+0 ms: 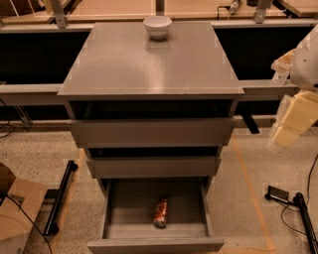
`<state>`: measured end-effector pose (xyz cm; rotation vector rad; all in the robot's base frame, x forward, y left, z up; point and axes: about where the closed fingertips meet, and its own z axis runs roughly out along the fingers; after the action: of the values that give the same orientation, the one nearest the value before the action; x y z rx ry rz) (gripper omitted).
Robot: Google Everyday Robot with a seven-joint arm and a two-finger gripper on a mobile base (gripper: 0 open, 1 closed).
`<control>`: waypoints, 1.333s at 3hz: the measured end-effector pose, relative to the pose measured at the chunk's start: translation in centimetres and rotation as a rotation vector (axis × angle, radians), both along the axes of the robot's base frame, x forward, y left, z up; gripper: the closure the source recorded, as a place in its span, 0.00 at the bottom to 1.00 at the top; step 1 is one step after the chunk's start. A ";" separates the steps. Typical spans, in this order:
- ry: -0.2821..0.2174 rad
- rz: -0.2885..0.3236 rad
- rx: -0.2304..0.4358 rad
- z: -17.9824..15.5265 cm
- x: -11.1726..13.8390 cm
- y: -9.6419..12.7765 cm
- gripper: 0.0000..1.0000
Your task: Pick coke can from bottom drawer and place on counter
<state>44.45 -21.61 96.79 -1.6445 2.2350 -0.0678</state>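
Observation:
The coke can (160,213) lies on its side on the floor of the open bottom drawer (124,208), near the front and just right of centre. The drawer is pulled out toward me. The two shallower drawers above are partly out. The grey counter (149,69) tops the cabinet. My arm's cream-coloured end with the gripper (287,133) hangs at the right edge of the view. It is level with the top drawer, well right of the cabinet and far from the can.
A white bowl (157,26) stands at the back middle of the counter. Wooden tabletops (109,7) run behind. A cardboard box (17,213) and a black bar (59,198) lie on the floor at left. Cables and a black stand (298,208) lie at right.

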 end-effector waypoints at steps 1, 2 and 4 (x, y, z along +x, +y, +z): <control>-0.004 -0.080 0.060 -2.2 1.4 0.0 0.00; -0.014 -0.094 0.067 -2.1 1.7 0.0 0.00; 0.084 -0.178 0.095 -6.4 1.8 0.1 0.00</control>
<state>46.24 -21.50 90.37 -1.4212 2.4039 0.0621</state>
